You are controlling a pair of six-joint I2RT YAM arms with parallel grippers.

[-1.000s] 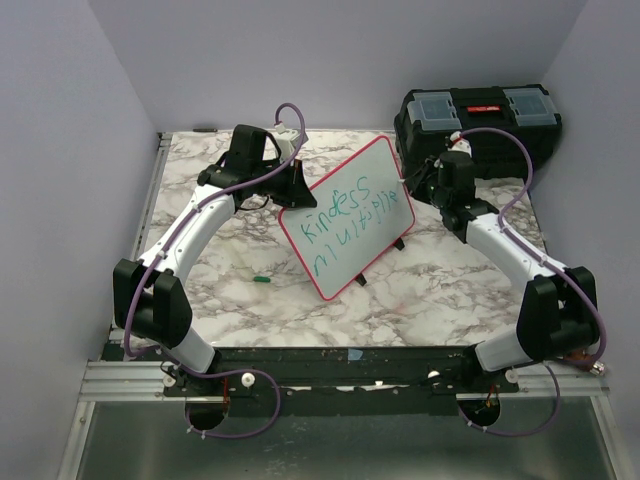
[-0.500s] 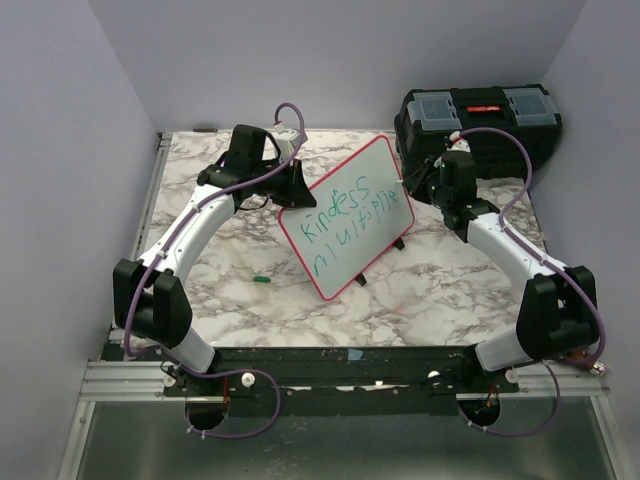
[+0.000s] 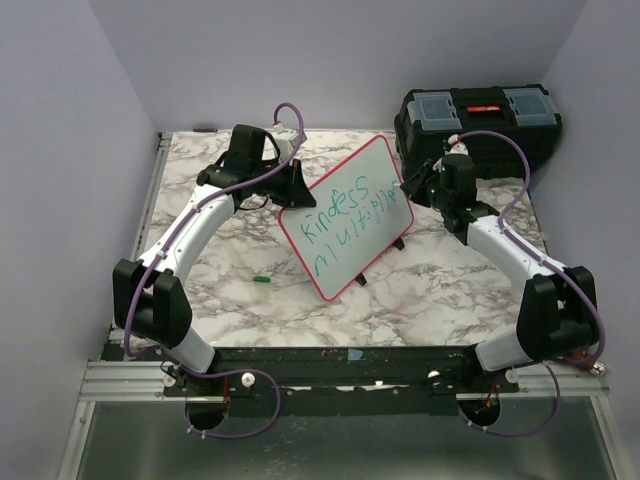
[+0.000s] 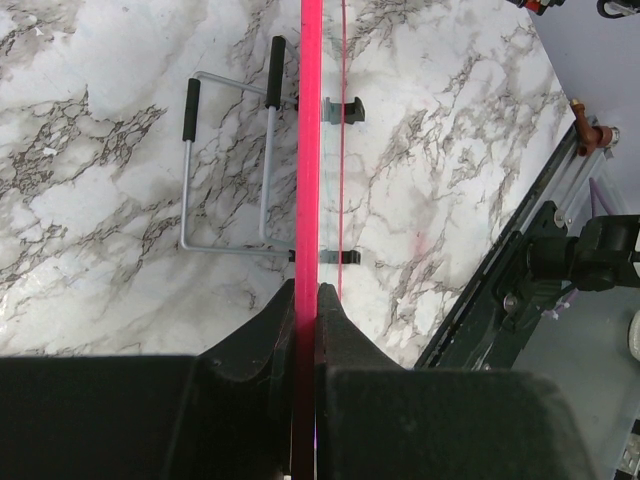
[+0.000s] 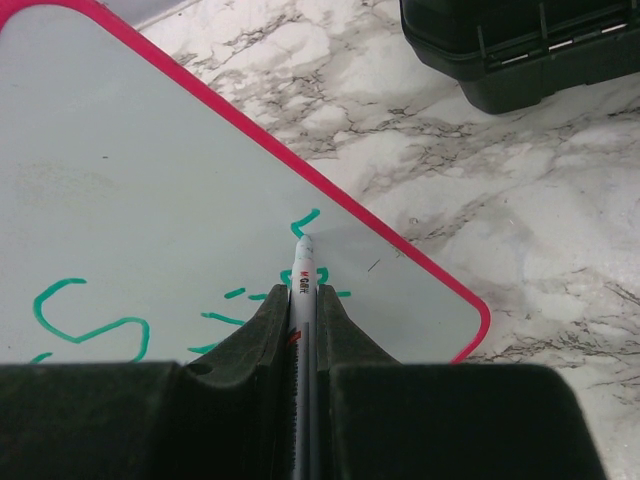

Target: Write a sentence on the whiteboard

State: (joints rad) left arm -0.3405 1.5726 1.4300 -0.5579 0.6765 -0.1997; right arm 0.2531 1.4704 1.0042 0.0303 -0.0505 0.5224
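The whiteboard (image 3: 350, 215), white with a red-pink rim, stands tilted on the marble table. It bears the sentence (image 3: 345, 218) in green, two lines, the first reading "Kindess". My left gripper (image 3: 292, 188) is shut on the board's upper left edge, seen edge-on as a pink line (image 4: 309, 150) in the left wrist view. My right gripper (image 3: 412, 186) is shut on a white marker (image 5: 302, 275). Its tip touches the board (image 5: 150, 170) by a green stroke (image 5: 306, 220) near the right corner.
A black toolbox (image 3: 478, 122) stands at the back right, close behind the right arm; it also shows in the right wrist view (image 5: 520, 45). A small green marker cap (image 3: 261, 279) lies on the table at front left. A grey wire stand (image 4: 225, 165) lies behind the board.
My right gripper with the marker has moved only a little, near the board's right edge. The board and left arm have not moved.
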